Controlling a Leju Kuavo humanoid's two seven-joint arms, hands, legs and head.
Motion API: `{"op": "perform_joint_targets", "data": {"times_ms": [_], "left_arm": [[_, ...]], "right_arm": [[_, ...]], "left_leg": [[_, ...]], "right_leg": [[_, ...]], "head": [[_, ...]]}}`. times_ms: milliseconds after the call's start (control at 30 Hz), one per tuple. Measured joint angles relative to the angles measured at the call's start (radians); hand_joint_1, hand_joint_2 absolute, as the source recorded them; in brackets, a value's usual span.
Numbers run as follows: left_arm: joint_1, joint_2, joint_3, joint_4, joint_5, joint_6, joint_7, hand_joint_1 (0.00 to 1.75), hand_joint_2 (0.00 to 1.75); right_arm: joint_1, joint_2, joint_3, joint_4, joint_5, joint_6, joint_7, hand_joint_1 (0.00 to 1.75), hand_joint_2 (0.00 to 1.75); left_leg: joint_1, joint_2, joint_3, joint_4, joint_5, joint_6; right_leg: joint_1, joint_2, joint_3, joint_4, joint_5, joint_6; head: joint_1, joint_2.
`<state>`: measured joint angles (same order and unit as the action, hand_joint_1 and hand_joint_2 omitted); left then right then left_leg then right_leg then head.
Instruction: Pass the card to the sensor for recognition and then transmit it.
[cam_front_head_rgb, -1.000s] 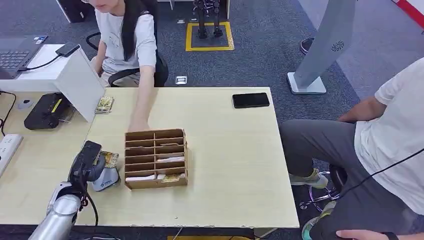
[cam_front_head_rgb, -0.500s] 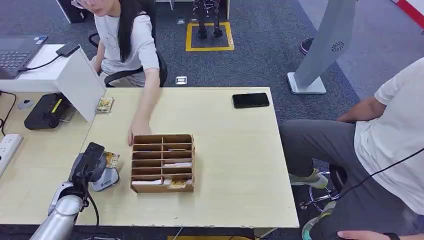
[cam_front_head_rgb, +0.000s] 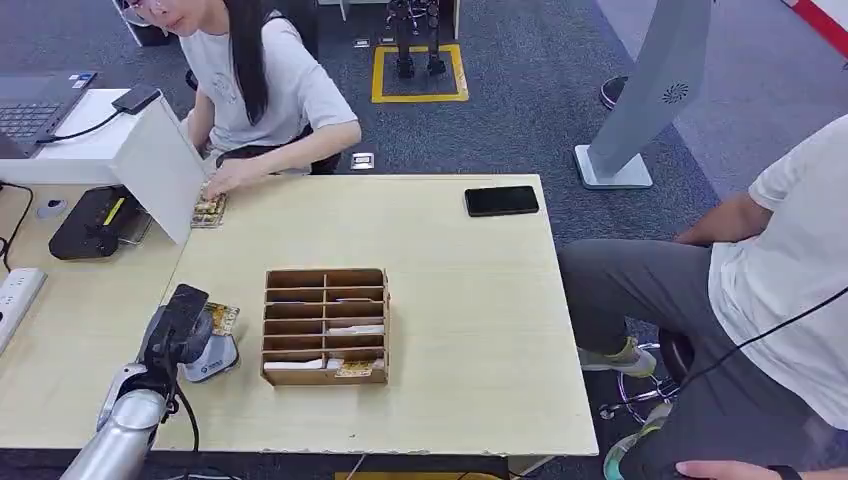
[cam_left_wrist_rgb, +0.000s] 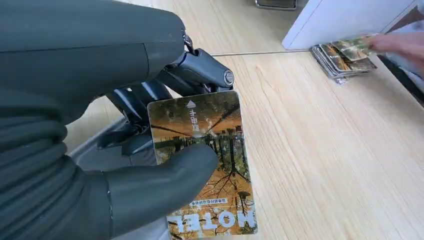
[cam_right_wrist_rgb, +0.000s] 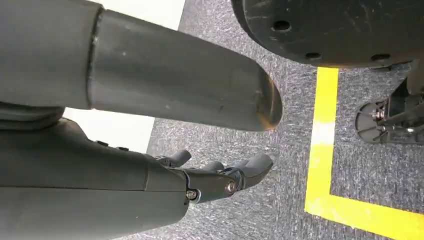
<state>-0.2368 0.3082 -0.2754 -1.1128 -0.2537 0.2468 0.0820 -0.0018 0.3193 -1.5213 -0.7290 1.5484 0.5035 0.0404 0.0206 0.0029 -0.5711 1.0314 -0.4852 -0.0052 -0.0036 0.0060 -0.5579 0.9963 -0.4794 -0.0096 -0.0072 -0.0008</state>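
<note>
The left hand (cam_front_head_rgb: 180, 325) holds the card (cam_left_wrist_rgb: 202, 160) pinched between its thick thumb and its darker fingers (cam_left_wrist_rgb: 200, 72). The card shows an autumn tree picture with the word HOTEL printed at one end. In the head view the hand sits near the tabletop's (cam_front_head_rgb: 460, 300) front left corner, with the card (cam_front_head_rgb: 222, 318) at the far edge of the sensor (cam_front_head_rgb: 212, 360), a small grey and white unit resting on the wood; whether card and sensor touch cannot be told.

Just beside the sensor, toward the middle of the tabletop, stands a brown cardboard organizer (cam_front_head_rgb: 325, 325) divided into slots, several of them holding cards. A black phone (cam_front_head_rgb: 501, 200) lies flat near the far right corner. At the far left corner a stack of cards (cam_front_head_rgb: 208, 210) lies against a white angled panel (cam_front_head_rgb: 165, 165), and a person's hand (cam_front_head_rgb: 232, 180) rests on the stack; the left wrist view shows the same stack (cam_left_wrist_rgb: 345, 57) with fingertips on it.

A second person sits off the right edge of the tabletop.

The right hand (cam_right_wrist_rgb: 220, 177) hangs beside the robot's body over grey carpet (cam_right_wrist_rgb: 280, 165) with a yellow floor line (cam_right_wrist_rgb: 322, 145), holding nothing, its fingers loosely curved and apart.
</note>
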Motion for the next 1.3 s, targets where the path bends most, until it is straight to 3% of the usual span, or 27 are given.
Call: {"op": "perform_joint_targets", "data": {"times_ms": [567, 1300], "left_arm": [[-0.001, 0.000, 0.000, 0.004, -0.046, 0.006, 0.003, 1.75, 1.75], [0.011, -0.010, -0.039, 0.046, -0.413, 0.076, 0.058, 1.75, 1.75]], "right_arm": [[-0.003, 0.000, 0.000, 0.020, 0.000, -0.001, 0.000, 0.00, 0.00], [-0.003, -0.003, 0.010, 0.038, 0.000, -0.005, -0.016, 0.00, 0.00]], "left_leg": [[0.000, 0.000, 0.000, 0.000, 0.000, 0.000], [0.000, 0.000, 0.000, 0.000, 0.000, 0.000]], "right_leg": [[0.000, 0.000, 0.000, 0.000, 0.000, 0.000], [0.000, 0.000, 0.000, 0.001, 0.000, 0.000]], "head": [[0.000, 0.000], [0.000, 0.000]]}}
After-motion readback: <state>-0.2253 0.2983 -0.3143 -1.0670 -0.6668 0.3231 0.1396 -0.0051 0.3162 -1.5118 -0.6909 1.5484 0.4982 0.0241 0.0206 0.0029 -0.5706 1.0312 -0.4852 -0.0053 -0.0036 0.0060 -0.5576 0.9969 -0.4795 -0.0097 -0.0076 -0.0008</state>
